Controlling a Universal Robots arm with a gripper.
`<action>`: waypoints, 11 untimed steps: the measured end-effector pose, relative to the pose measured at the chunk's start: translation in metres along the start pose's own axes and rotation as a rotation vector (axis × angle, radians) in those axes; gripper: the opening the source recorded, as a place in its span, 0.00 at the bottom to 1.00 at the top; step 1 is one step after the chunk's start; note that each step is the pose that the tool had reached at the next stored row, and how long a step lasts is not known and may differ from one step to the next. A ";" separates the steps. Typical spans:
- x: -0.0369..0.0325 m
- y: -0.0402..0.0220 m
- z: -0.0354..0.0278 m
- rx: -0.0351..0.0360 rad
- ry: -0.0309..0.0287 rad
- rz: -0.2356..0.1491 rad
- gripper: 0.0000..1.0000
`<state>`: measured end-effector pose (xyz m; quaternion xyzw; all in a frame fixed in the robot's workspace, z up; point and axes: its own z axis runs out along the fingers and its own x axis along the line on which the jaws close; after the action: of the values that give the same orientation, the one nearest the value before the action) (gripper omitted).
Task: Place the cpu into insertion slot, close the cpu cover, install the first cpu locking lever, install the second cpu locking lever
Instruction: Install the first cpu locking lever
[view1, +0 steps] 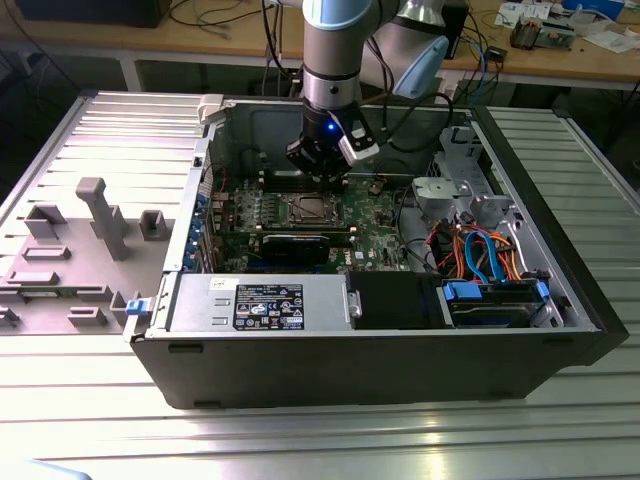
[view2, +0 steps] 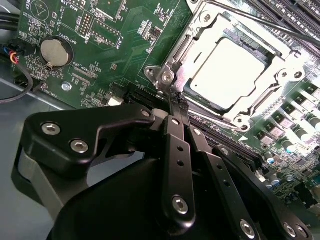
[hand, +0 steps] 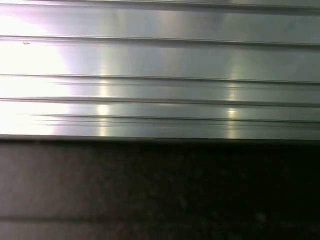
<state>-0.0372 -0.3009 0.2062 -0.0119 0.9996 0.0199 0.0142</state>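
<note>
The cpu (view2: 227, 72) lies flat in the insertion slot (view1: 310, 208), its silver-grey top showing through the cut-out. Around the chip, the silvery cpu cover (view2: 276, 64) sits down on it. A thin locking lever (view2: 250, 24) runs along the socket's far side. My gripper (view2: 177, 102) is at the socket's corner by a screw post (view2: 165, 76), its black fingers (view2: 176, 145) drawn together with nothing visible between them. In the exterior view the gripper (view1: 322, 172) hangs just above the socket, inside the open computer case.
A coin battery (view2: 56, 52) and long memory slots (view2: 292, 15) flank the socket. A black card (view1: 295, 245), a power supply (view1: 260, 303) and a drive cage with cables (view1: 480, 250) stand around the board. A grey fixture (view1: 100, 215) stands on the exterior view's left.
</note>
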 end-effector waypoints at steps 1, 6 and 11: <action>0.0000 0.0000 0.0000 0.0004 0.0002 0.000 0.11; 0.0000 -0.0001 0.0012 0.0021 0.0003 0.000 0.11; 0.0000 -0.0002 0.0023 0.0035 0.0006 0.000 0.11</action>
<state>-0.0371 -0.3009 0.2039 -0.0119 0.9997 0.0181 0.0140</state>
